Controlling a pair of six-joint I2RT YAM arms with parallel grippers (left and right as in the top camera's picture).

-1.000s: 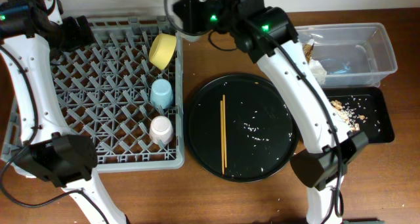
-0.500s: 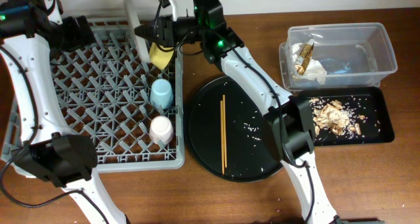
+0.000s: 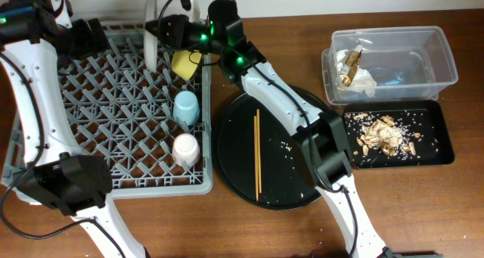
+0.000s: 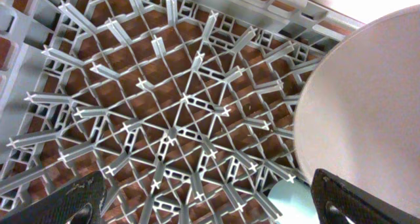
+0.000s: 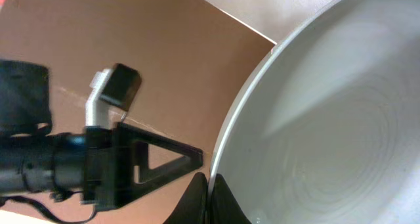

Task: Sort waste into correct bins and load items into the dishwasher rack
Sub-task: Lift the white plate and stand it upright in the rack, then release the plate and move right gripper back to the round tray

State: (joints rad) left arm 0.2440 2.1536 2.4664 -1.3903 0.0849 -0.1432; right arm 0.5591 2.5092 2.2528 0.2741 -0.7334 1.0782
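Dishwasher rack (image 3: 91,114), one, grey and pegged, is occupying the left half of the counter (image 3: 439,212).

Cups, two: the light blue cup (image 3: 185,107) and the pink cup (image 3: 185,148) are sitting along the rack's right side. One yellow bowl (image 3: 187,60) is leaning beyond them at the rack's far-right corner.

Chopsticks (image 3: 257,152), two, are lying side by side on the round black tray (image 3: 302,167) at mid-counter.

Bins, two, are sitting at the counter's far-right corner. The clear tub (image 3: 435,57) is holding white napkins (image 3: 364,78) and one gold-brown wrapper (image 3: 349,64). The black rectangular tray (image 3: 439,141) in front of it is carrying scattered food scraps (image 3: 382,133).

White plate (image 3: 150,42), one, is standing on edge over the rack's far edge, just left of the bowl.

Right end effector (image 3: 168,29) is pinching the plate's rim, fingers pressed onto it, with the plate hanging directly to its left.

Left end effector (image 4: 210,204) is hovering over the rack's far-left area, fingers spread wide and gripping nothing. The plate is standing beside it, apart.
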